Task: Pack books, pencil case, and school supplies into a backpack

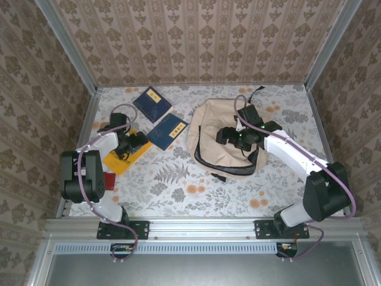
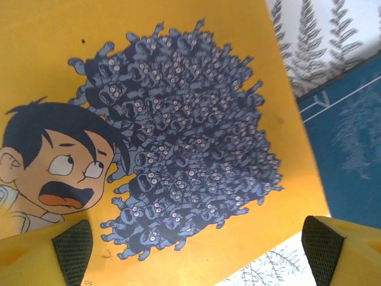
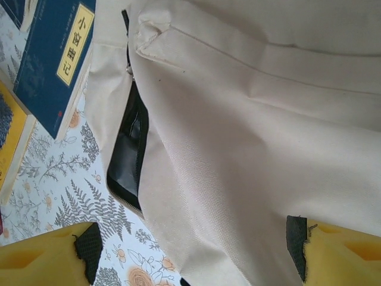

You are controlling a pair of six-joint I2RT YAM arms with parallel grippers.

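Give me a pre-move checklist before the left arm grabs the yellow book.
1. Left gripper open: ok.
2. Left gripper above yellow book: ok.
3. Yellow book clear of nearest navy book: cannot tell, edges close.
4. Right gripper open, empty: ok.
5. Backpack mouth wide enough for a book: cannot tell; right wrist view shows a narrow zip gap.

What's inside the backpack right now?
Through the open zip of the backpack, dark lining is visible. Its beige fabric covers the rest of the inside, so any contents there cannot be seen.
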